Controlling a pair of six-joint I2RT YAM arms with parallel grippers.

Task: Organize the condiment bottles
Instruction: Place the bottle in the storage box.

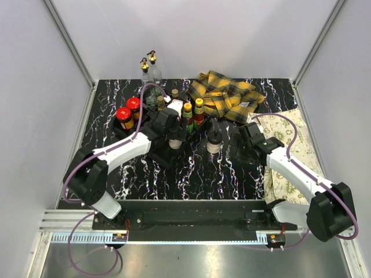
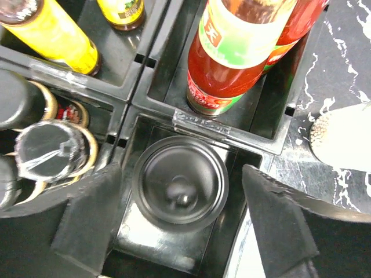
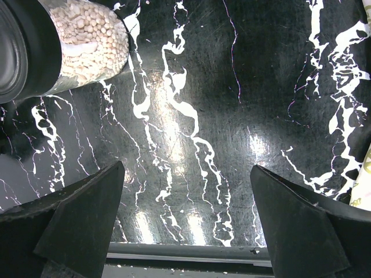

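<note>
Downward — L arm (image 1: 124, 147) over tray (image 2: 168, 87), fingers (image 2: 87, 220) apart

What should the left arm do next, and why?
Probably raise the left gripper straight up. Its fingers stand open on either side of the black-capped shaker, which sits in a compartment of the black tray, with gaps on both sides. A straight lift should avoid knocking the red sauce bottle just beyond.
</note>
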